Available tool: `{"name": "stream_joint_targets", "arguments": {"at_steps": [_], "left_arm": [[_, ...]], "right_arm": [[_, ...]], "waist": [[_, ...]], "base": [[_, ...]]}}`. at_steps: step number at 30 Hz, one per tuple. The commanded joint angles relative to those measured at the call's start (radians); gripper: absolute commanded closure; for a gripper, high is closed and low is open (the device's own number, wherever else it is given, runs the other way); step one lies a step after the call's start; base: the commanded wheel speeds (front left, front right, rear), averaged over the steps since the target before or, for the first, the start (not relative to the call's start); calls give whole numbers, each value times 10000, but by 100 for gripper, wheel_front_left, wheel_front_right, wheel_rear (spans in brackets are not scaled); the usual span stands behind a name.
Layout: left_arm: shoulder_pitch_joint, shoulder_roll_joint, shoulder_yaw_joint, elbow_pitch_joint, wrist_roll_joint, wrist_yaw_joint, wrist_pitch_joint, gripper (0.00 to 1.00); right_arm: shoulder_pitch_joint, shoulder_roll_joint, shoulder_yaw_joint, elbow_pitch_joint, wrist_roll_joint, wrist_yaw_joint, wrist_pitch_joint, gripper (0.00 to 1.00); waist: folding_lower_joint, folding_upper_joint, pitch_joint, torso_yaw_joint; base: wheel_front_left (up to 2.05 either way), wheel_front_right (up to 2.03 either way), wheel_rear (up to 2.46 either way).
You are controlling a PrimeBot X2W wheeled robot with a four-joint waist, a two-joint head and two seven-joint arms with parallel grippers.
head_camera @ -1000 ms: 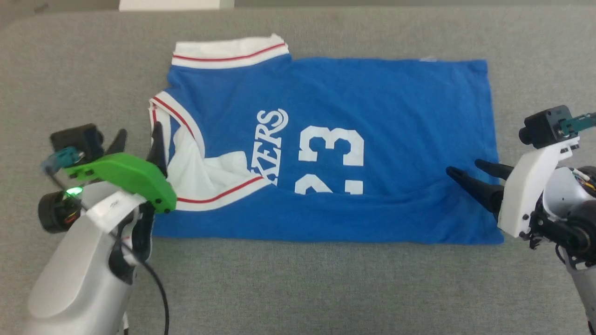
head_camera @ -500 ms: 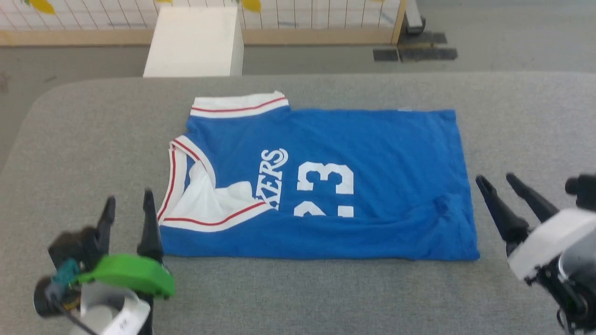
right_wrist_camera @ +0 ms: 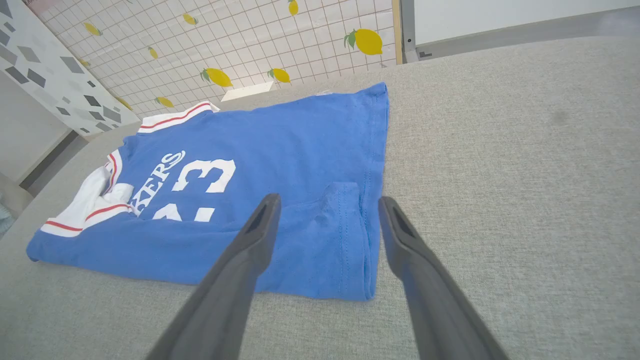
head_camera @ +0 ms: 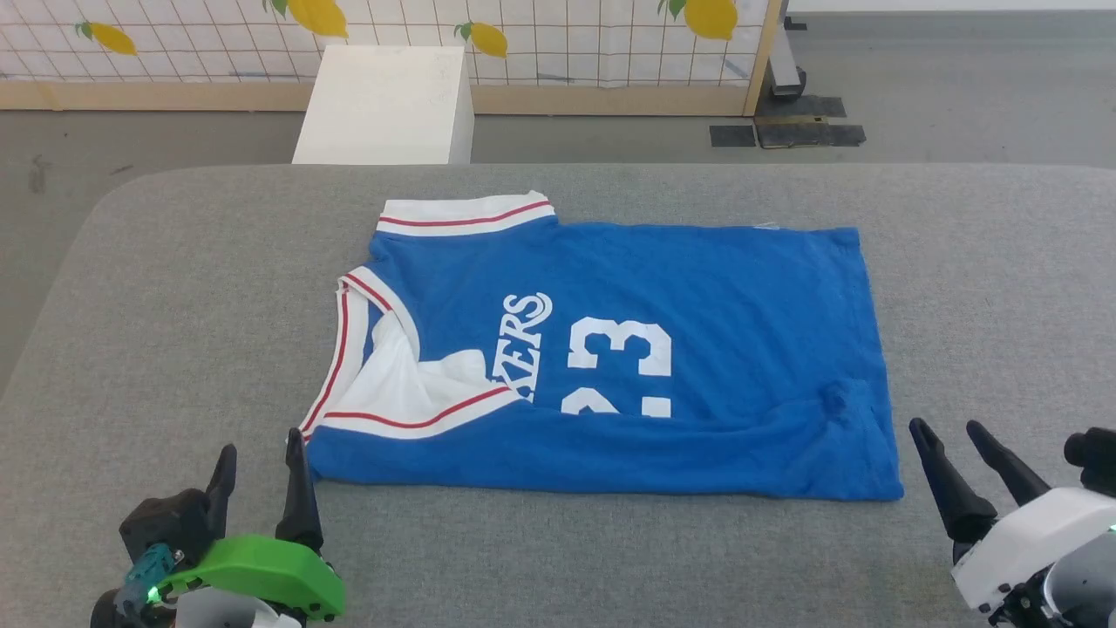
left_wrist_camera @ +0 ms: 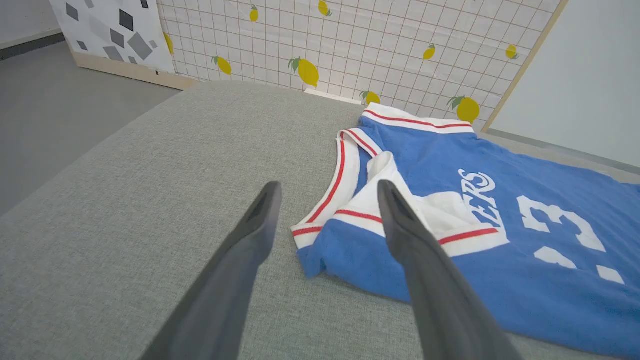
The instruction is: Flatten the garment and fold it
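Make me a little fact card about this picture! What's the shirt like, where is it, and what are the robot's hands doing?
Thing: blue shirt with white number 23, white letters, red-and-white striped trim
Where: lying on the grey table
Shape: near side folded over, hiding part of the number and letters
Wrinkle: a small bump near the hem end
Left hand: open, empty, by the shirt's striped-trim corner
Right hand: open, empty, just beside the hem corner
Behind the table: white box, lemon wall
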Motion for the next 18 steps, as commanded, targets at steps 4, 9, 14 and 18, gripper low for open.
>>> {"name": "stream_joint_targets", "arguments": {"at_steps": [4,9,14,18], "left_arm": [[35,6,-65,153,-152,101,365,0],[-1039,553,-401,574,-229,125,2274,0],[-2546,1151,-888,1235,-817,37,5640,0],[-2945,1441,-1150,1372,-1129,89,7254,0]], "right_arm": [[158,190,-123,-18,-131,-13,86,0],[33,192,-114,-115,-132,-13,241,0],[-260,17,34,-262,-37,-13,349,0],[-383,-66,74,-303,30,-13,333,0]], "waist": [[1,-1,76,-34],[1,-1,353,-98],[1,-1,877,-295],[1,-1,1211,-462]], "base": [[0,0,0],[0,0,0],[0,0,0],[0,0,0]]}}
